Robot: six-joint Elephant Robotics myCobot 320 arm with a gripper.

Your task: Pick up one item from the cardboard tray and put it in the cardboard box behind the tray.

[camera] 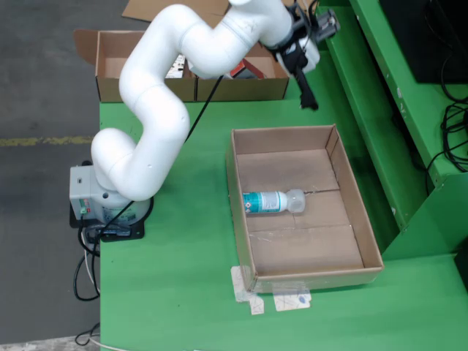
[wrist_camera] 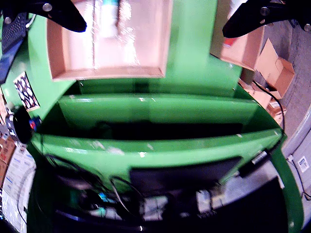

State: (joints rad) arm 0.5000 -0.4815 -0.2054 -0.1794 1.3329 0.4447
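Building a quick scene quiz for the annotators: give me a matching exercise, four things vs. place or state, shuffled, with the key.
Things:
1. bottle
2. tray
3. gripper
4. box

Place or state:
A. at the table's far edge in the fixed view, behind the tray
B. open, holding nothing
C. lying on its side in the tray
D. on the green table, taped at one corner

Pairs: 1-C, 2-D, 3-B, 4-A
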